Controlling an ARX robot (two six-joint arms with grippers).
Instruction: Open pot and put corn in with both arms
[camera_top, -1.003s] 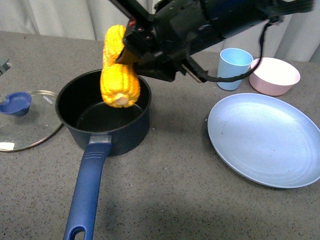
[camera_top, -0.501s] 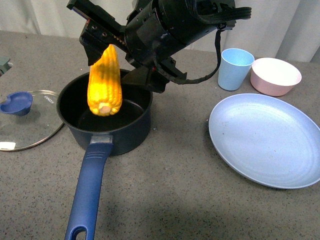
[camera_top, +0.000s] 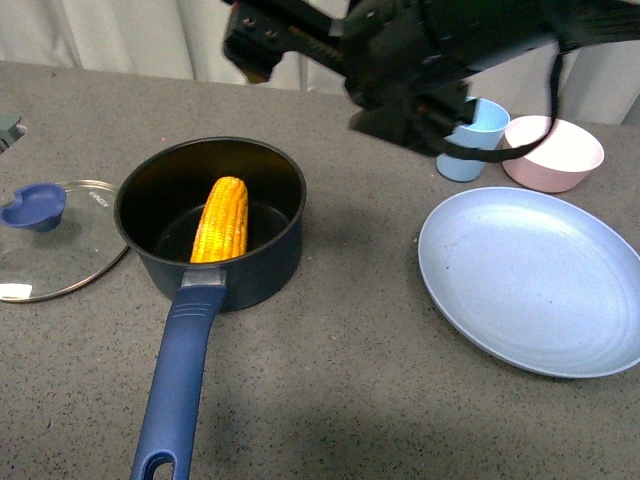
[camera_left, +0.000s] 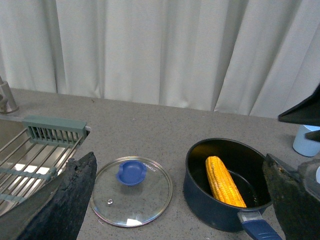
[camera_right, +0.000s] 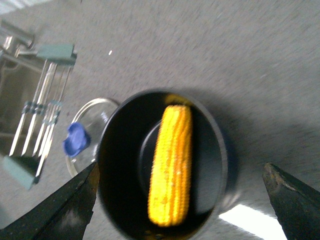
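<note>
The dark navy pot (camera_top: 262, 262) stands uncovered at the left of the table, its long blue handle (camera_top: 180, 375) pointing toward me. The yellow corn (camera_top: 221, 220) lies inside it, leaning against the near wall. The glass lid (camera_top: 70, 255) with its blue knob (camera_top: 33, 205) rests flat on the table left of the pot. My right gripper (camera_top: 262, 38) hangs open above and behind the pot, holding nothing; its wrist view looks down at the corn (camera_right: 172, 165) between its fingers (camera_right: 80, 197). My left gripper (camera_left: 177, 165) is open, well back from the lid (camera_left: 150, 200) and the pot (camera_left: 205, 200).
A large light blue plate (camera_top: 535, 280) lies to the right. A light blue cup (camera_top: 478, 140) and a pink bowl (camera_top: 555, 150) stand behind it, partly hidden by the right arm. A sink with a wire rack (camera_left: 30, 155) is at the far left.
The corn has left the right gripper and dropped into the pot. The right gripper has opened and moved to the right. The lid has not moved.
</note>
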